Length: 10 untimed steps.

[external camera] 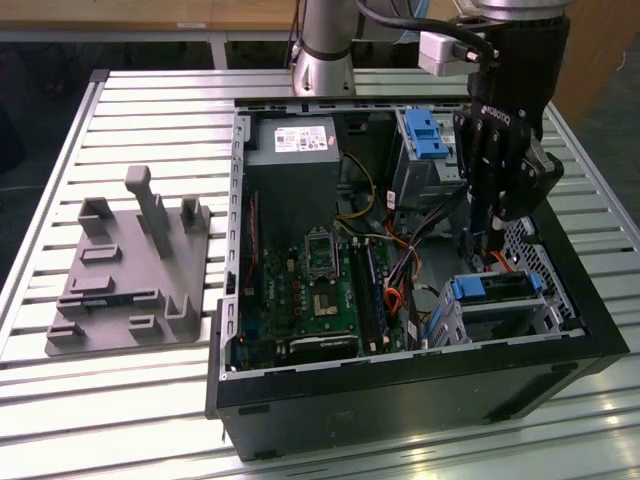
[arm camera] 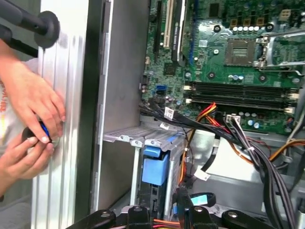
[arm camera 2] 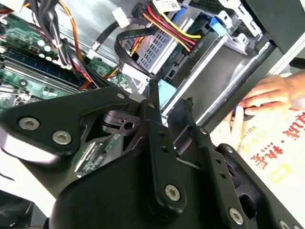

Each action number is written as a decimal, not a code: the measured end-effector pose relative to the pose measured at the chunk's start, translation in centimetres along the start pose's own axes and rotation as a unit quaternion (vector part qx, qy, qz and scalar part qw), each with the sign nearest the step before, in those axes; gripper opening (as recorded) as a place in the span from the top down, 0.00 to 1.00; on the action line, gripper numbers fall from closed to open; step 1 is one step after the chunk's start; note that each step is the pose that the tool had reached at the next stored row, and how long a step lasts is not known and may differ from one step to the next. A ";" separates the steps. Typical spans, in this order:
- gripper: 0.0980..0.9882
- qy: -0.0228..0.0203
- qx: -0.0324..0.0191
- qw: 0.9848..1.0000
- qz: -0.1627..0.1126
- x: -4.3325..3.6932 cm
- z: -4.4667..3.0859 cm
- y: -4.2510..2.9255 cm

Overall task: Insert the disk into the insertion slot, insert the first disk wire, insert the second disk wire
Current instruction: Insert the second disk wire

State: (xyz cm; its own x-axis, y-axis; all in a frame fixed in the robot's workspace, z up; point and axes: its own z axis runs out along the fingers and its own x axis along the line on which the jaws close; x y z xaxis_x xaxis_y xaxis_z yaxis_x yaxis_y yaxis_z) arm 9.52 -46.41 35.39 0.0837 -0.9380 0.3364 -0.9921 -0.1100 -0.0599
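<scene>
Over the case's side on the exterior view's right: the gripper (external camera: 483, 245) hangs low inside the open black computer case (external camera: 400, 395), close to that wall.
Claw state: part open.
Disk: the disk (external camera: 497, 291) sits seated in the insertion slot (external camera: 448, 320) with its blue carrier showing. It is in the case's near corner on the exterior view's right, just below the gripper.
Slot, close up: in the first wrist view the insertion slot (arm camera: 138, 136) shows a perforated grey wall with a blue tab set in its open end, near the gripper (arm camera: 188, 202).
Black cable: in the second wrist view a black flat cable (arm camera 2: 125, 50) curves round and its end meets the gripper (arm camera 2: 170, 98).
Wire bundle: red, yellow, orange and black wires (external camera: 400, 280) run loose between the motherboard (external camera: 310, 290) and the slot.
Taller bay: a grey bay with a blue latch (external camera: 425, 135) stands at the case's far side, beyond the gripper.
Table: a slatted metal table (external camera: 150, 420) carries the case. A grey fixture plate (external camera: 125, 290) lies toward the table's edge on the exterior view's left, close beside the case.
Person: one hand (arm camera: 35, 98) and a second hand (arm camera: 21, 160) rest on the table just outside the case wall, with a small dark-and-blue item between them.
</scene>
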 end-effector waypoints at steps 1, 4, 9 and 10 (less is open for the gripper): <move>0.71 0.002 0.001 1.000 0.000 -0.05 0.06 0.03; 0.71 0.004 0.013 1.000 0.004 -0.19 0.18 0.18; 0.71 0.005 0.019 1.000 0.007 -0.36 0.39 0.30; 0.71 0.006 0.019 1.000 0.007 -0.42 0.41 0.30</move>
State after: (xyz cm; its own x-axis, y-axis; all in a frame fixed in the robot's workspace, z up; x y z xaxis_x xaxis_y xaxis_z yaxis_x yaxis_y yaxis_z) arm 9.22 -46.19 34.85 0.0684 -0.9357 0.3461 -0.9890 -0.1093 -0.0999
